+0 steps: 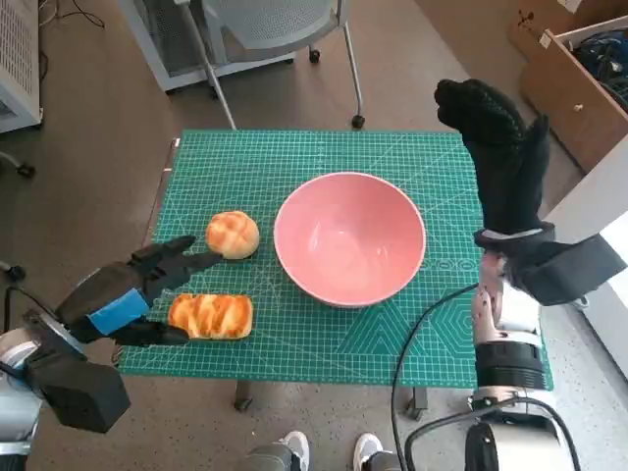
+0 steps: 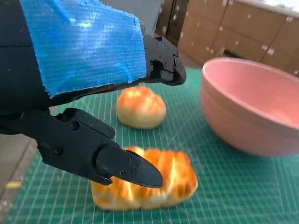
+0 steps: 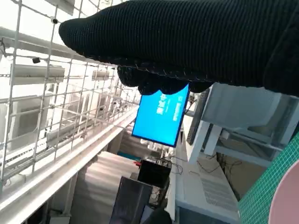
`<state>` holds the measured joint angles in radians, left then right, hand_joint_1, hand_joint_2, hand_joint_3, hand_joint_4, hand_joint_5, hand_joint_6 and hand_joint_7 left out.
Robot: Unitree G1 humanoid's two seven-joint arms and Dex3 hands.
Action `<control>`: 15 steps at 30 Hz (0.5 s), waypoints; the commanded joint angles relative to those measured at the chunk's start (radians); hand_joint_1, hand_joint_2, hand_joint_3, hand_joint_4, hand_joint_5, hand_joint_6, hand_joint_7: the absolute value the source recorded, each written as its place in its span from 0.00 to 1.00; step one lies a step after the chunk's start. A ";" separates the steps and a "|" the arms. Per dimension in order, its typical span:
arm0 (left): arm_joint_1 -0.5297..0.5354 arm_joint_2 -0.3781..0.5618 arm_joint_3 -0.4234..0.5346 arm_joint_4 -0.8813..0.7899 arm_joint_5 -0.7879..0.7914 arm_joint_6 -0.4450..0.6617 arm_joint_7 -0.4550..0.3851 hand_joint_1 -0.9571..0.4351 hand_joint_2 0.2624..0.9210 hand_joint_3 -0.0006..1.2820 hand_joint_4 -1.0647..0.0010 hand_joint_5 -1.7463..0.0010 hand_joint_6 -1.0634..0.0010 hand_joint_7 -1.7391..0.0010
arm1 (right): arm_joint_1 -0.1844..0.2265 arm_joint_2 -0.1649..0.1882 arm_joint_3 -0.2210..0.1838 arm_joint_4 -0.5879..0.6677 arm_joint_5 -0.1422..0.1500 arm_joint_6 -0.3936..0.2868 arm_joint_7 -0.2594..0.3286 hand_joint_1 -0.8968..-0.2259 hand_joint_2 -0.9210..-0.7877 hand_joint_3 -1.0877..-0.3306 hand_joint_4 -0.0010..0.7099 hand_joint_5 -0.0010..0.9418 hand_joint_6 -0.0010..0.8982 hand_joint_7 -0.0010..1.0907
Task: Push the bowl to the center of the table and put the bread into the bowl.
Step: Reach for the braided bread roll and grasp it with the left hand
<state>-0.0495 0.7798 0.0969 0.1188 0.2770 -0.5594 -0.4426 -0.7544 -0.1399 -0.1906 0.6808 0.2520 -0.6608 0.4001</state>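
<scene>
Black fingers [image 2: 128, 170] of the left hand [image 1: 132, 294] were spread apart and held nothing: in the head view one finger reached toward the round bun [image 1: 233, 235], its tip just beside it, while another lay low beside the end of the long glazed bread [image 1: 210, 316]. From the left wrist view the lower fingertip hung in front of the long bread's top; whether it touched the crust could not be told. The blue tape [image 2: 84, 44] covered the back of that hand.

Over on the other side, the right hand [image 1: 500, 147] in its black knitted glove stood raised above the far right corner of the surface, fingers pointing away from the robot and lying close together, gripping nothing. Whether they were fully closed could not be told. The right wrist view showed the glove as a dark band, with a blue screen [image 3: 161, 116] and a wire grid [image 3: 56, 93] beyond it.

Near the middle of the surface sat the pink bowl [image 1: 349, 238], upright on the green cutting mat [image 1: 324, 162], with nothing inside. The round bun lay just beside the bowl's left rim, apart from it. The long bread lay nearer the robot, toward the mat's front left corner, well apart from the bowl and near the bun.

A grey chair [image 1: 275, 29] stood past the far edge, a cardboard box [image 1: 574, 74] to the right, and a person's shoes [image 1: 329, 451] showed at the near edge.
</scene>
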 commanded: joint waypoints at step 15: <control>-0.078 -0.055 -0.163 0.211 0.164 0.000 0.114 0.37 0.89 0.00 0.80 1.00 0.72 0.95 | 0.013 -0.002 -0.001 0.015 0.005 -0.001 0.000 0.36 0.00 0.47 0.27 0.00 0.13 0.33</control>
<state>-0.0994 0.7383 -0.0390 0.3038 0.3961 -0.5574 -0.3695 -0.7546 -0.1428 -0.1924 0.6817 0.2675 -0.6623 0.4067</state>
